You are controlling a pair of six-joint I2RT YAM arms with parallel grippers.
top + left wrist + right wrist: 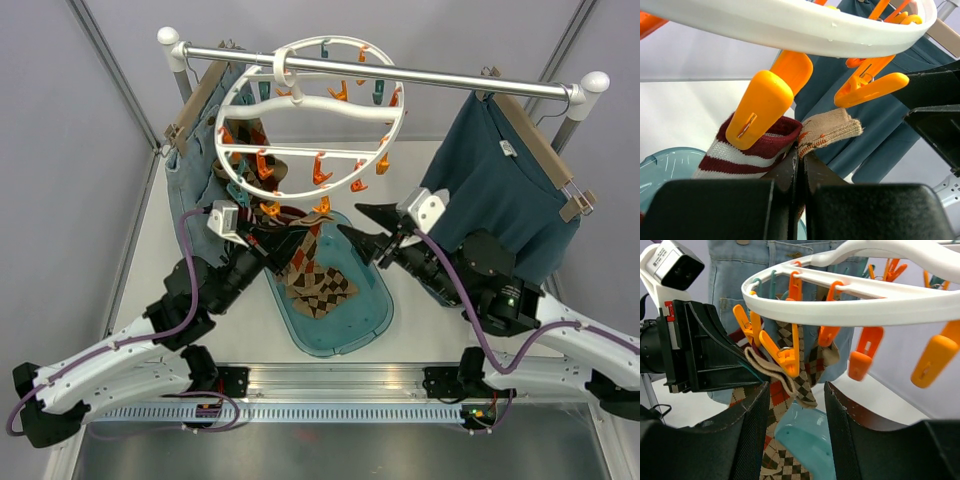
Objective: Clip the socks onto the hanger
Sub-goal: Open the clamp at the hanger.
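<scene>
One sock (832, 130) edge under hanger (790, 25) rim

- robot arms: two, a left arm (120, 345) and a right arm (570, 330), so two grippers as well, left gripper (295, 235) and right gripper (355, 222)
- round white hanger (865, 310): just the one
- orange clothespins (322, 170) on it: about a dozen that I can make out, some overlap so don't quote me
- teal clothespins (325, 48): at least three
- socks (320, 285): at least two up by the pins, one with a red-and-white striped cuff and one tan; the heap in the tray is too tangled to count
- teal tray (360, 325): one
- metal rail (450, 80): one
- wooden hangers (540, 145): two
- jeans (190, 190): one pair
- teal trousers (490, 170): one pair
</scene>
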